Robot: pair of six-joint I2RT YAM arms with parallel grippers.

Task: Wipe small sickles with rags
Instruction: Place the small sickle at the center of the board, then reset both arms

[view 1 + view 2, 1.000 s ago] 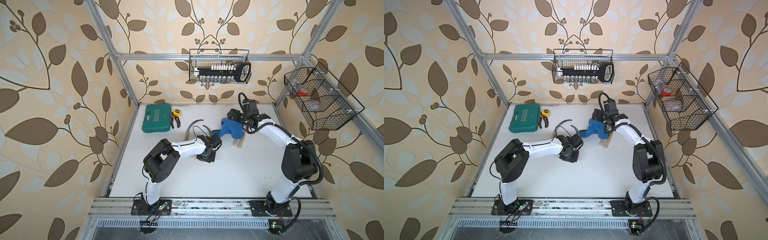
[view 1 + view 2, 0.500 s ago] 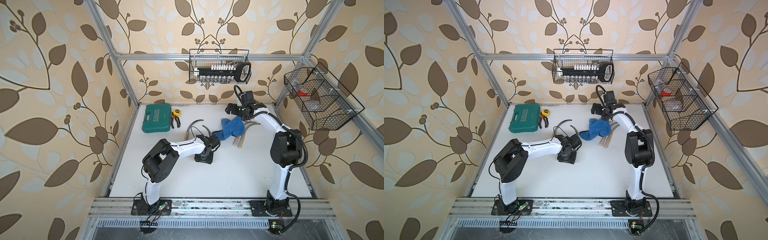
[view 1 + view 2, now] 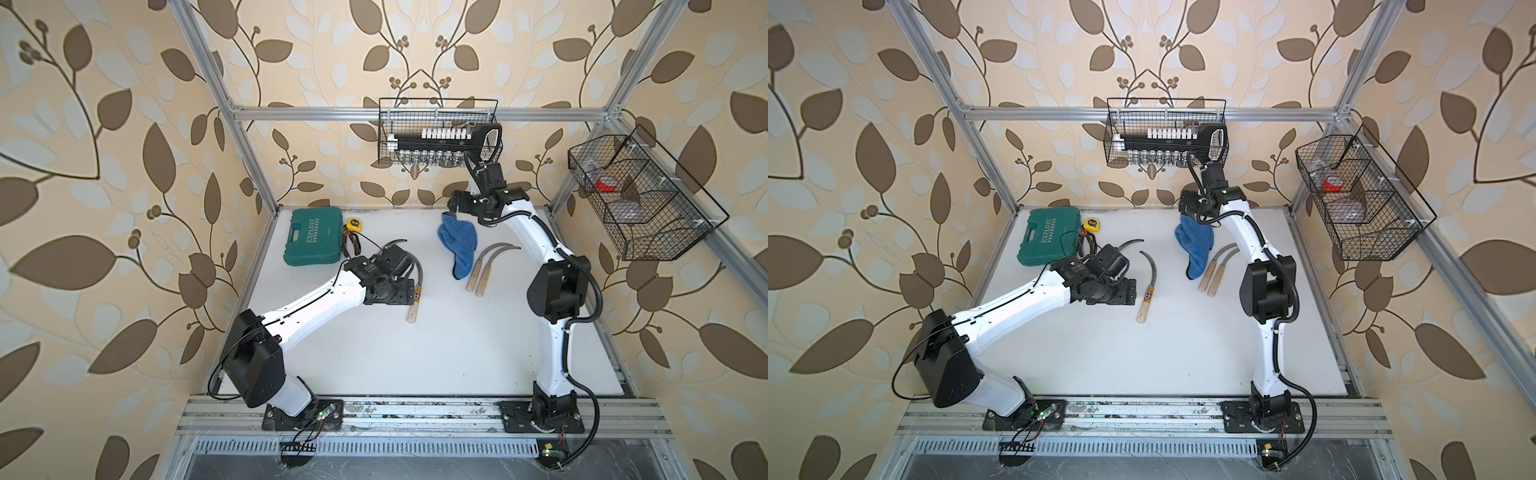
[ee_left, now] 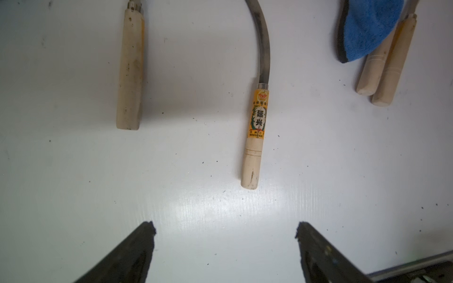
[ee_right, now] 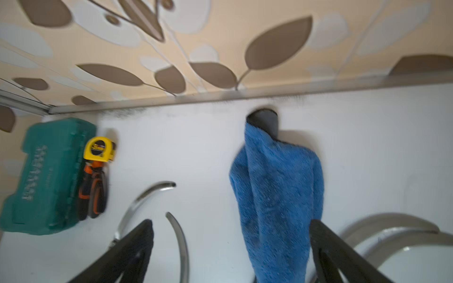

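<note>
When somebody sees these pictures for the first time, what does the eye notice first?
The bright blue rag stands out most: it lies toward the back of the white table, just left of two sickles. Next is the green case in the back left corner. Then comes a sickle with a yellow label, lying free in front of the open left end effector.

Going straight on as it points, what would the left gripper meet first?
Likely the butt of the labelled sickle, lying ahead of the open left gripper; depth is unclear.
</note>
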